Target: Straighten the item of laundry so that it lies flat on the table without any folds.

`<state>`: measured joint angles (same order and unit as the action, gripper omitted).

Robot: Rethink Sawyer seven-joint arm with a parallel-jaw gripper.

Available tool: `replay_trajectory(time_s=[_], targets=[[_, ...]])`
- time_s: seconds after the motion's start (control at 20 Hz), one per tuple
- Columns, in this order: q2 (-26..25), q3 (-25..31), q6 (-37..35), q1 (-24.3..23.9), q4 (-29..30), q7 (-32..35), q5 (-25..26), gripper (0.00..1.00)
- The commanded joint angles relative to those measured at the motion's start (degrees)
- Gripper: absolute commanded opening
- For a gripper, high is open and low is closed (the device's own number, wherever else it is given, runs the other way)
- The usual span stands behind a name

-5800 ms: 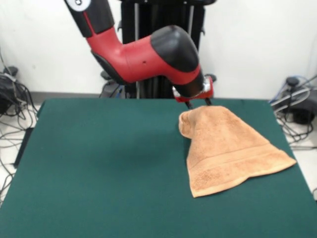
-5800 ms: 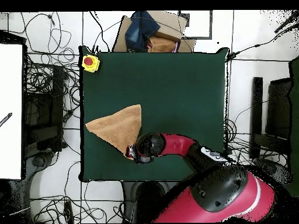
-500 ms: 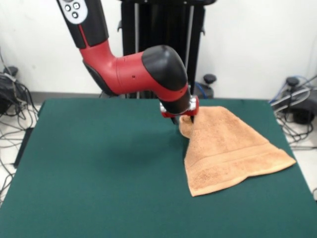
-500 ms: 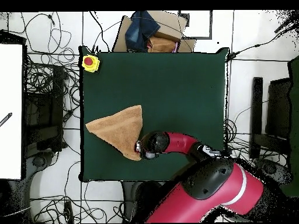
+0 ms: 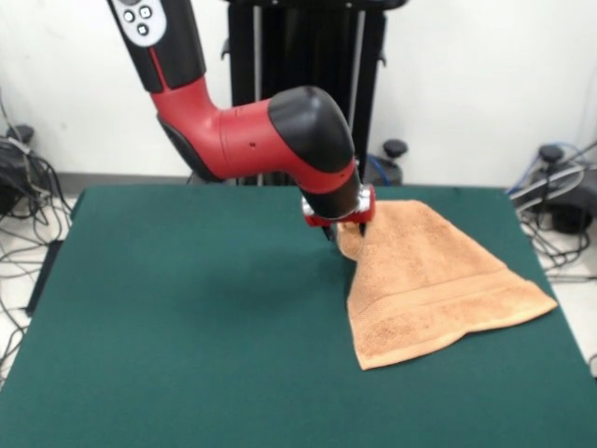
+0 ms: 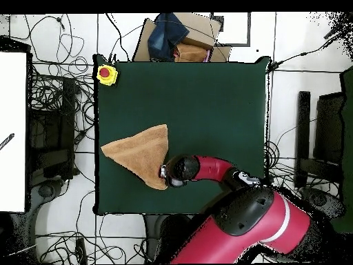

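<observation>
the green bench (image 5: 187, 317) (image 6: 207, 96) carries a folded orange towel (image 5: 424, 280) (image 6: 141, 153) at 9 o'clock overhead, and a yellow box (image 6: 106, 74) at 11.

In the front view you look across the table (image 5: 187, 327) from its near edge toward the pedestal (image 5: 298, 89) at the far edge, from somewhat above, close enough that the near corners run out of frame. In the overhead view you look straight down from well above, with the robot's base at the bottom; the whole table (image 6: 207, 96) fits, with cabled floor on every side. Both views share the tabletop, turned half round: the towel (image 5: 429, 280) near your right edge in front lies by the left edge overhead (image 6: 138, 152).
</observation>
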<state>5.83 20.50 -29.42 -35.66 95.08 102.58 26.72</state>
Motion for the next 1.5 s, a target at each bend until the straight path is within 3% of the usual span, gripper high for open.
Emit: replay_trajectory(time_s=[0.05,0.7,1.2,1.5], targets=[[-2.9,-1.3,3.6,2.6,-7.5,4.2,0.1,1.0],[-2.2,-6.4,2.1,7.8,-9.9,3.4,2.5,1.0],[-1.9,-6.4,-0.3,7.2,-8.6,0.9,2.0,1.0],[-2.9,-3.6,-1.0,4.3,-4.6,1.5,-1.0,1.0]])
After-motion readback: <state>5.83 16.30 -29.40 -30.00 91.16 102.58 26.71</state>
